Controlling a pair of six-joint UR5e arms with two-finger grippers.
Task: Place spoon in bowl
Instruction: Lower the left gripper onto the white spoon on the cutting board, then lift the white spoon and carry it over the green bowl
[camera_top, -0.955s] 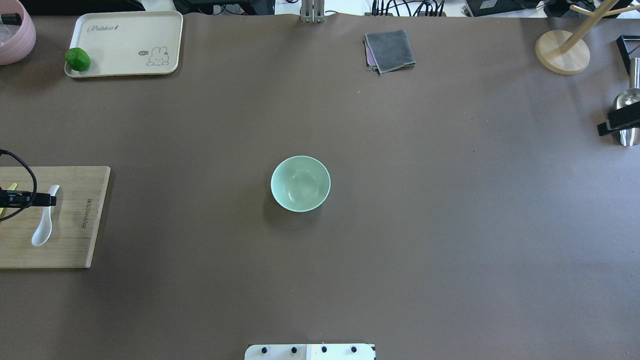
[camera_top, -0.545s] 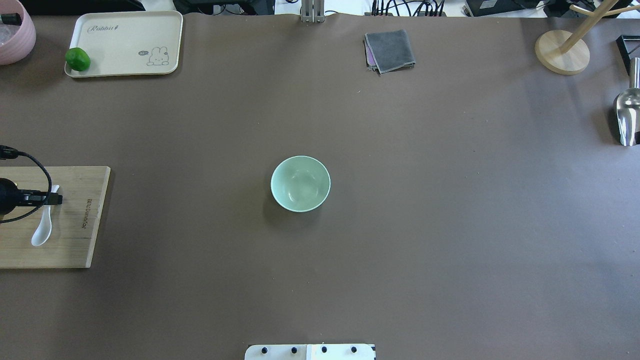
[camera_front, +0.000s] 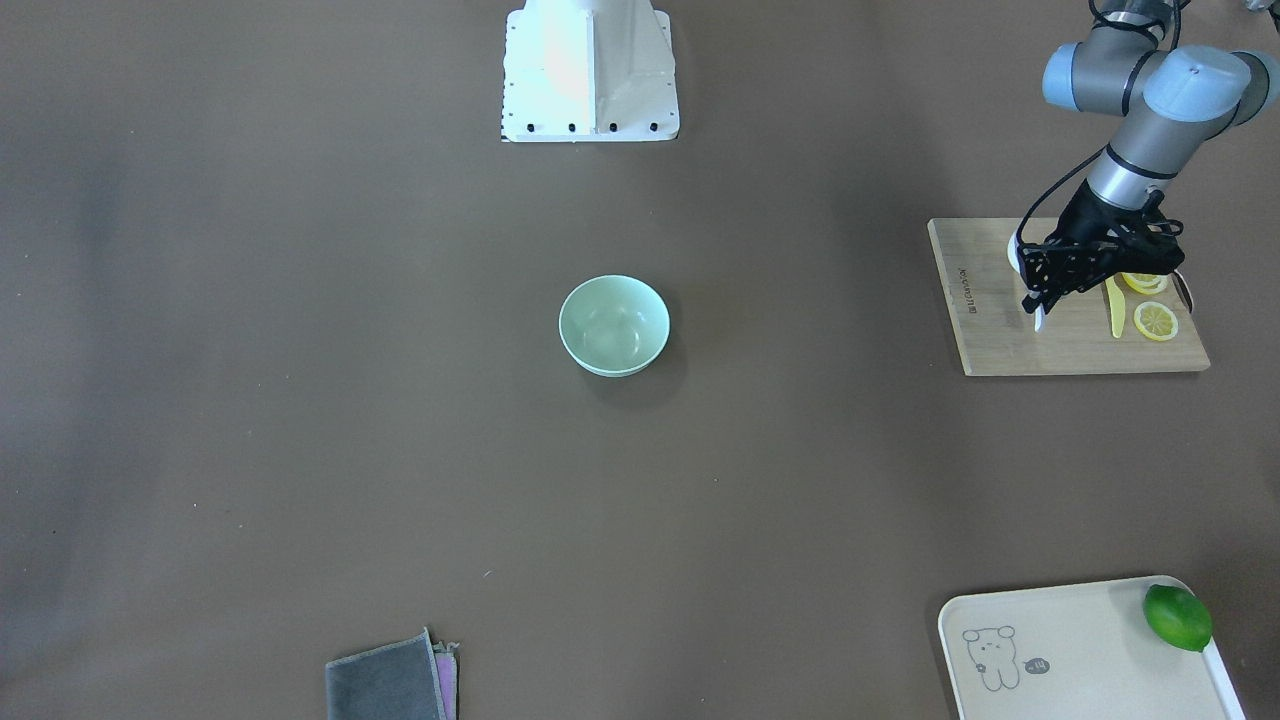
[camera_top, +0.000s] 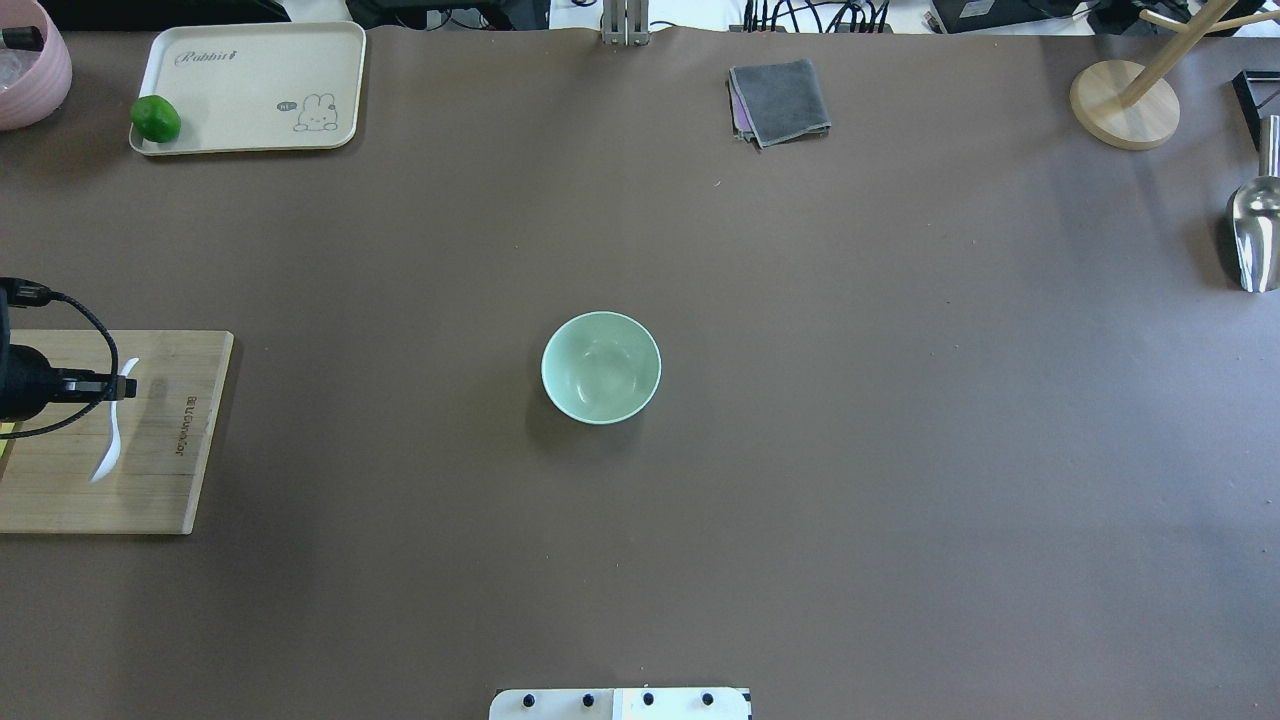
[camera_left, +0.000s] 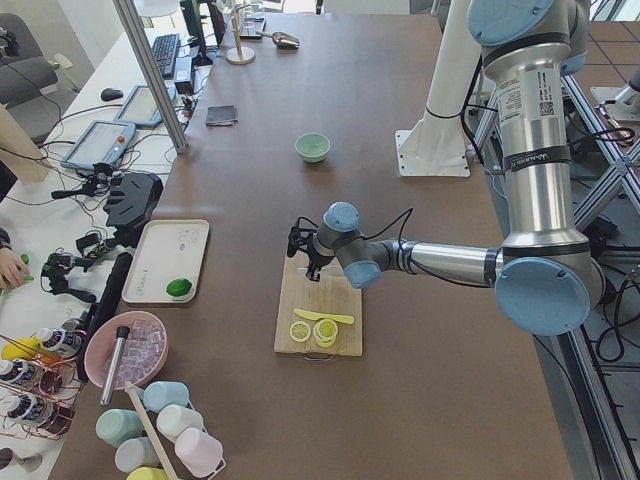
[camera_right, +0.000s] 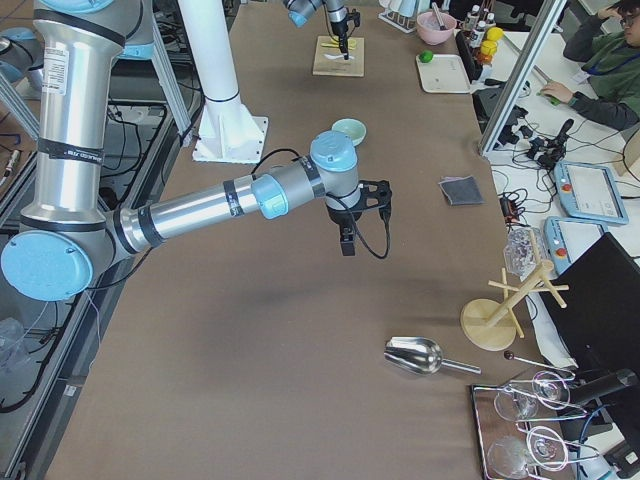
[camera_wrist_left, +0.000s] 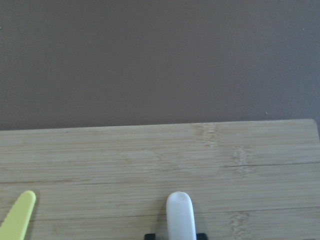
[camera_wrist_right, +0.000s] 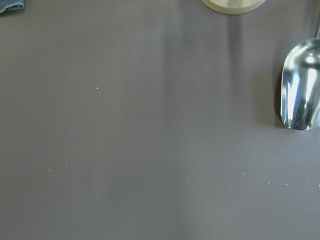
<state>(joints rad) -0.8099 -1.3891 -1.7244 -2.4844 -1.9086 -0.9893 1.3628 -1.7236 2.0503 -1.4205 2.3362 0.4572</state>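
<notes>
The white spoon (camera_top: 108, 445) is held by its handle in my left gripper (camera_top: 125, 386), which is shut on it just above the bamboo cutting board (camera_top: 150, 500). The spoon is turned on its edge, with the scoop end toward the robot. In the left wrist view the spoon's handle (camera_wrist_left: 180, 215) sticks out between the fingertips over the board. The mint-green bowl (camera_top: 600, 367) stands empty at the table's middle, far to the right of the left gripper. My right gripper (camera_right: 345, 245) hangs over bare table and shows only in the exterior right view, so I cannot tell its state.
A yellow knife (camera_front: 1114, 308) and lemon slices (camera_front: 1155, 320) lie on the board. A cream tray (camera_top: 250, 85) with a lime (camera_top: 155, 118) is at back left. A grey cloth (camera_top: 780, 100), a wooden stand (camera_top: 1125, 105) and a metal scoop (camera_top: 1255, 235) are at the back and right.
My left gripper has moved right, closed on the spoon's handle and turned it on edge. The board has shifted slightly right. The right arm has left the overhead view.
</notes>
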